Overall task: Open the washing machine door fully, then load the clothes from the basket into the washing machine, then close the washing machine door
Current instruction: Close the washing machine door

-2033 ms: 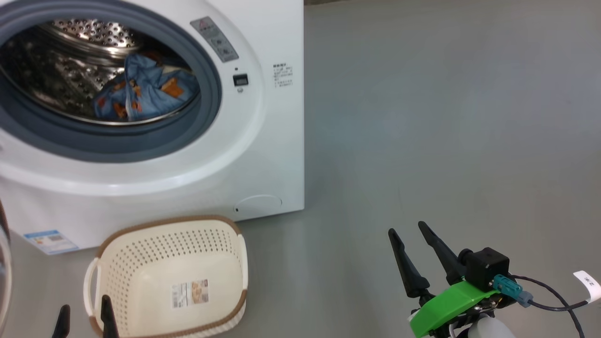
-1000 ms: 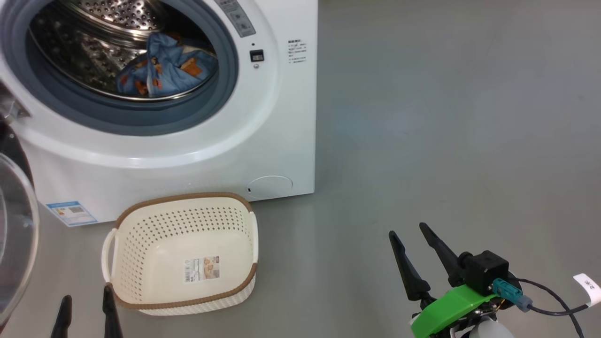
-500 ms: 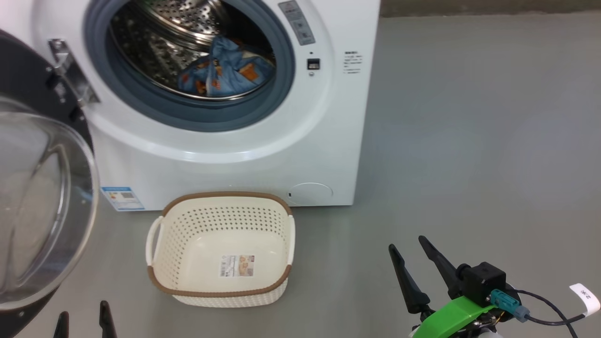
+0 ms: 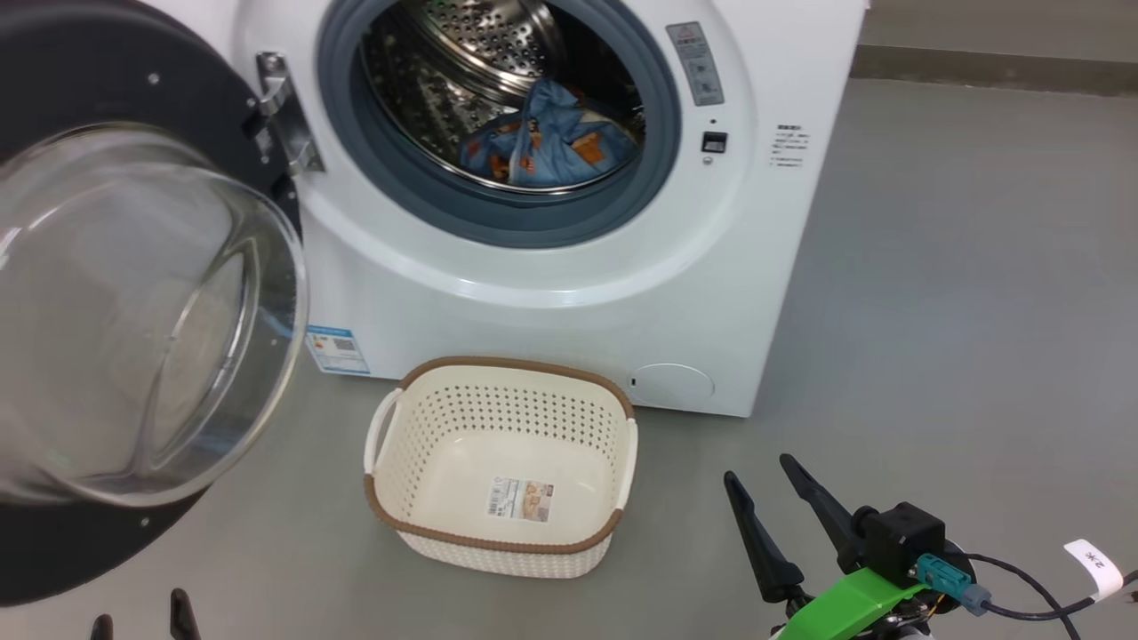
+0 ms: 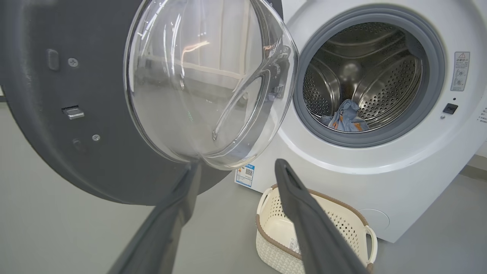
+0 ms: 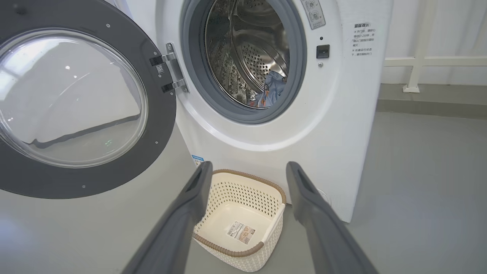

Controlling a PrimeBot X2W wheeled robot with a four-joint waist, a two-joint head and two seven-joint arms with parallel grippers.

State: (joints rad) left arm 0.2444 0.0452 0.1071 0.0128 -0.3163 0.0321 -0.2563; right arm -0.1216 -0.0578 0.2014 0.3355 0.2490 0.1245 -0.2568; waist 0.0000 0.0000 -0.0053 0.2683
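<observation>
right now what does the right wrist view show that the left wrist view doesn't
Right wrist view, not left: the open right gripper and a white railing past the washing machine. Left wrist view, not right: the open left gripper and the latch tongue on the washing machine door. Both: the door standing open, the clothes in the drum, and the basket empty on the floor.

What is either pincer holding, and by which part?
Nothing: the left pincer and right pincer are both open and empty. The clothes lie inside the washing machine; the basket is empty.
</observation>
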